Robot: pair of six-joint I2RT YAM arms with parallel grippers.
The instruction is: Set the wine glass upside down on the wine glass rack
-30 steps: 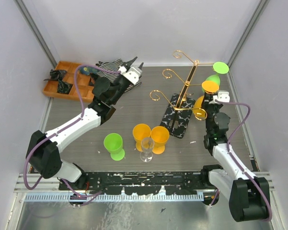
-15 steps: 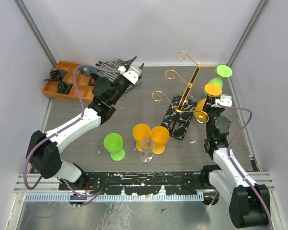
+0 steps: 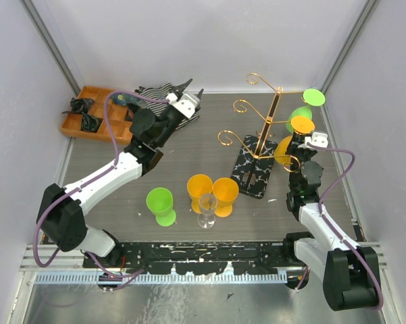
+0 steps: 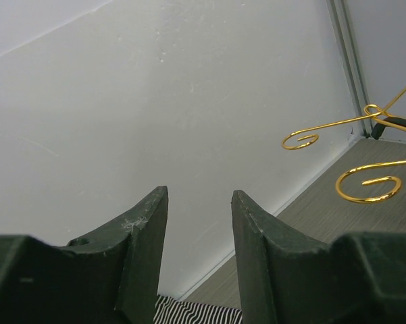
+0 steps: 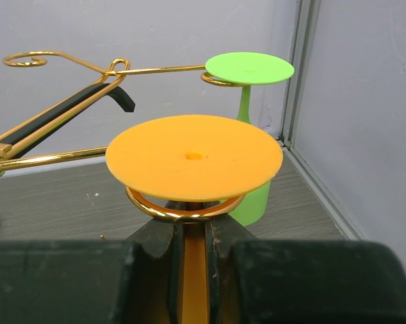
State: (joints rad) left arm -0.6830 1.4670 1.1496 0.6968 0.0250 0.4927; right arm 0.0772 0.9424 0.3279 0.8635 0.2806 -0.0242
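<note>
The wine glass rack (image 3: 265, 131) is a gold wire stand on a black speckled base (image 3: 251, 177) at the right of the table. My right gripper (image 3: 296, 143) (image 5: 194, 226) is shut on the stem of an upside-down orange wine glass (image 3: 301, 124) (image 5: 194, 165). The stem sits inside a gold scroll ring (image 5: 155, 210), and the round foot lies just above the ring. A green wine glass (image 3: 313, 96) (image 5: 250, 67) hangs upside down on another arm behind it. My left gripper (image 3: 190, 86) (image 4: 199, 196) is open and holds nothing, raised toward the back wall.
Near the front stand a green glass (image 3: 161, 202), two orange glasses (image 3: 200, 185) (image 3: 225, 190) and a clear wine glass (image 3: 207, 206). An orange tray (image 3: 94, 111) and a striped cloth (image 3: 161, 94) lie at the back left. The right wall is close to the rack.
The rack and the hanging green glass have swayed slightly right as the right gripper carried the orange glass that way. The left jaws have opened a little wider.
</note>
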